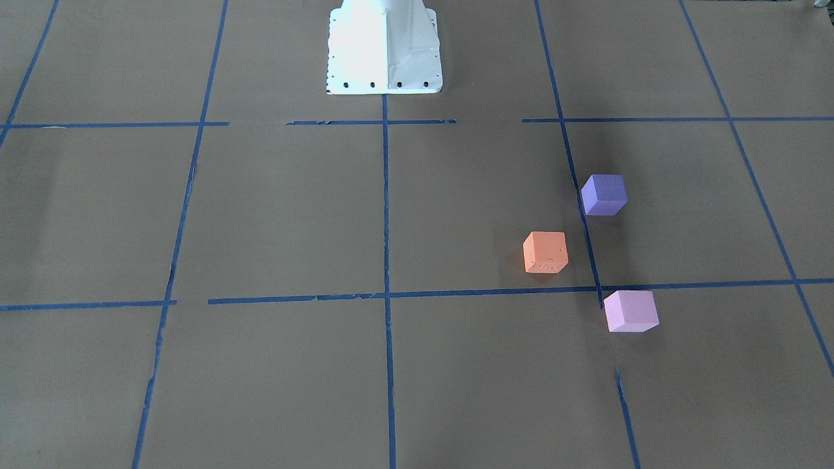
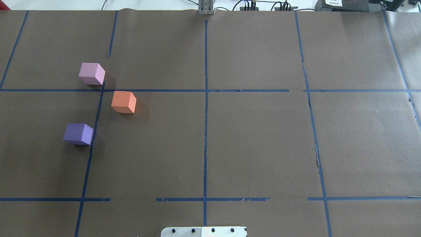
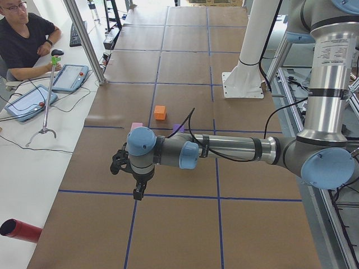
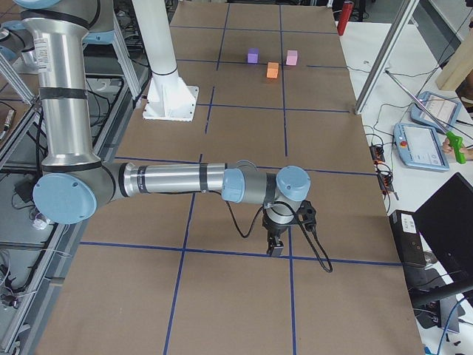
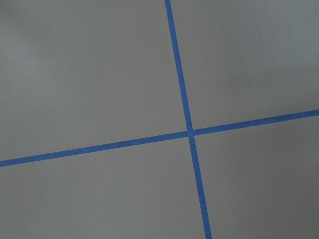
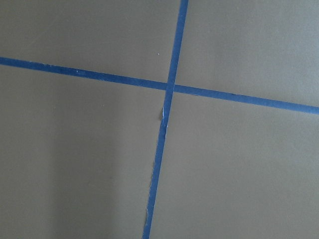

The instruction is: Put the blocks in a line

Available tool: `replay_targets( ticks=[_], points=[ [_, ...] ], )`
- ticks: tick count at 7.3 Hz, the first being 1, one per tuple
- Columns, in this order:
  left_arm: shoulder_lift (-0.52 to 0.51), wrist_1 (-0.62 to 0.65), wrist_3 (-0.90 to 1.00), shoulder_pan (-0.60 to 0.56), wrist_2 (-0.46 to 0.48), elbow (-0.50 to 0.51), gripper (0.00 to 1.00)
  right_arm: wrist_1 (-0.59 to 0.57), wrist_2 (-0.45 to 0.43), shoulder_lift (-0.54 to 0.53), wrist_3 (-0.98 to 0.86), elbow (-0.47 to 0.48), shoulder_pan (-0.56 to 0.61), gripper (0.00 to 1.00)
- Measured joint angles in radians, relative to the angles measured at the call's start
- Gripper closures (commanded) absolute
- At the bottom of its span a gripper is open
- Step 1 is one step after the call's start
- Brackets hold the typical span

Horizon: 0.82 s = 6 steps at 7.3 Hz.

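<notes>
- The left end effector hangs above the brown paper-covered counter with its fingers pointing down. It shows only in a side view, so we cannot tell how far open it is.
- The right end effector hangs the same way at the counter's opposite end. It too is seen only from the side, so we cannot tell its opening either.
- All three cubes rest on the counter, so neither end effector holds one.
- The cubes lie beyond the left end effector, toward the counter's middle, and well apart from the right end effector. We judge the left arm to be the nearer one.
- Seen from the left end effector, the small matte pale pink-lilac foam-like cube and the violet-blue foam-like cube come first. They sit side by side, with a gap between them.
- The orange foam-like cube sits farther from that end effector, about level with the gap.
- A cube has no long axis of its own. The axis that matters runs from the pink-lilac cube to the violet-blue cube, close beside a strip of blue tape.
- We judge that the orange cube must come back toward the left end effector, into the gap.
- The cubes look equal in size and sharp-edged. Each sits flat, turned slightly off the tape grid, and none touches another.
- The orange cube bears faint marks on one face.
</notes>
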Motion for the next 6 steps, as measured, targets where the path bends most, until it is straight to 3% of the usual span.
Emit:
replay_targets(
  ticks=[4, 6],
  points=[
    [0.003, 0.001, 0.002, -0.001, -0.004, -0.001, 0.00, 0.000, 0.000, 0.000, 0.000, 0.000, 0.000, 0.00],
    [0.007, 0.028, 0.000, -0.003, -0.005, -0.052, 0.00, 0.000, 0.000, 0.000, 0.000, 0.000, 0.000, 0.00]
  ],
)
